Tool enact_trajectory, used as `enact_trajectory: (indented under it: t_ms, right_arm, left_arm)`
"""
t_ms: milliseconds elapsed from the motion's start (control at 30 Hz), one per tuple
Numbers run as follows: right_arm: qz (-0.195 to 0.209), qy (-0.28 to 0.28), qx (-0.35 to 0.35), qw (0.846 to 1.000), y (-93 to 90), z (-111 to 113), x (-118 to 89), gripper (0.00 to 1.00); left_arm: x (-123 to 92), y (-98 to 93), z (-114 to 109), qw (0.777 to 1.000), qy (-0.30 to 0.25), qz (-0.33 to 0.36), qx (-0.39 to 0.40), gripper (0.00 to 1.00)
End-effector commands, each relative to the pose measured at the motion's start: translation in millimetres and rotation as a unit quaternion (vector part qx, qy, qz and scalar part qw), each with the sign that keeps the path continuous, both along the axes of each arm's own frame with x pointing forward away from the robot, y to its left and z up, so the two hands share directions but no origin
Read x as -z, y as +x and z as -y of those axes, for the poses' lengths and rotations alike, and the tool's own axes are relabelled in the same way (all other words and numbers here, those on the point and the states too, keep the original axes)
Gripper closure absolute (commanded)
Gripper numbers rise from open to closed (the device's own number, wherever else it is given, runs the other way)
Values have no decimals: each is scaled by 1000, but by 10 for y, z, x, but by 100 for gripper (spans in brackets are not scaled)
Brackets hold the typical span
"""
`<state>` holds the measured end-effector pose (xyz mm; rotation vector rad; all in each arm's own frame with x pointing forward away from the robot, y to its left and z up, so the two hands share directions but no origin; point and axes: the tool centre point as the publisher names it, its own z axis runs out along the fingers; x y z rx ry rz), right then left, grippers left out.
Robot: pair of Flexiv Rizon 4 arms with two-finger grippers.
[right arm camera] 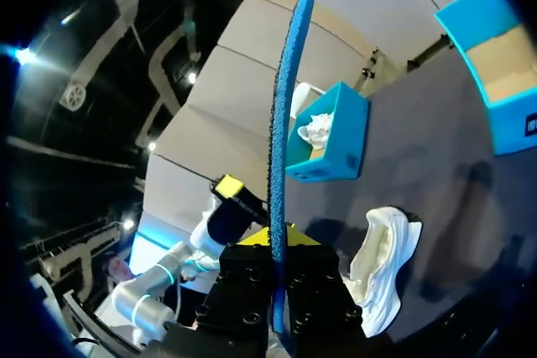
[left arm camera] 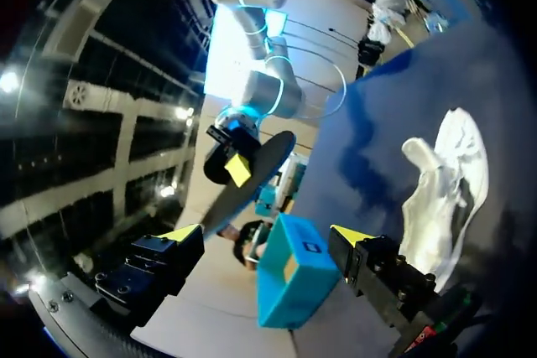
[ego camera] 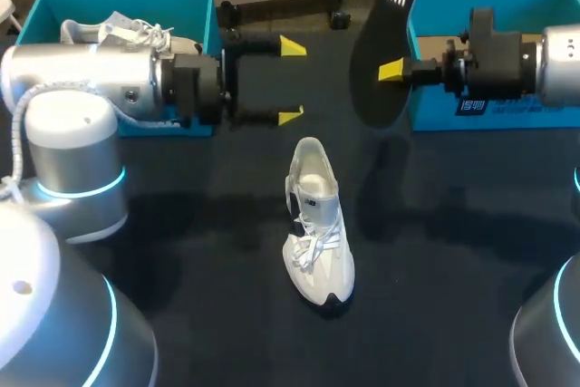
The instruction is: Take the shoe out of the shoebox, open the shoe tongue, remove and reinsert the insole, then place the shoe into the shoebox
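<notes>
Foam-light and floppy by the look, so pinching the thin black insole (ego camera: pixel 373 101) mid-length, edge-on, in the clamped right gripper (ego camera: pixel 391 70) above the dark table (ego camera: pixel 181 251), holding the left gripper (ego camera: pixel 292 81) spread wide and empty, judging the soft white lace-up sneaker (ego camera: pixel 317 224), standing on that table, best steadied at the heel.

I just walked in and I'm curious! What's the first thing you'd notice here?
A black insole stands out, held up in the air by the right end effector, beside a blue shoebox. A white shoe stands alone mid-table, with the left end effector open nearby.
</notes>
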<state>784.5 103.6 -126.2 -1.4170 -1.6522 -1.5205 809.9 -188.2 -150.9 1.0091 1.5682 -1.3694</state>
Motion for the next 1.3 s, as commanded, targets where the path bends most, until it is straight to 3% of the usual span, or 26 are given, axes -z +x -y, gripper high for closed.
enact_trajectory:
  t_ms: [33,200,433,1300]
  right_arm:
    - [25,-5,2,1000,19,-67,-28,100]
    - [61,-10,-2,998,57,-118,-79,100]
    - [142,-13,-16,990,115,-225,-129,100]
    - [143,-17,-9,990,116,-235,-130,100]
  left_arm:
    - [66,-72,-215,998,44,-51,3,0]
    - [196,-83,-325,992,81,-99,4,0]
    - [497,-93,-469,968,123,-214,-42,0]
    - [497,-93,-469,968,123,-214,-42,0]
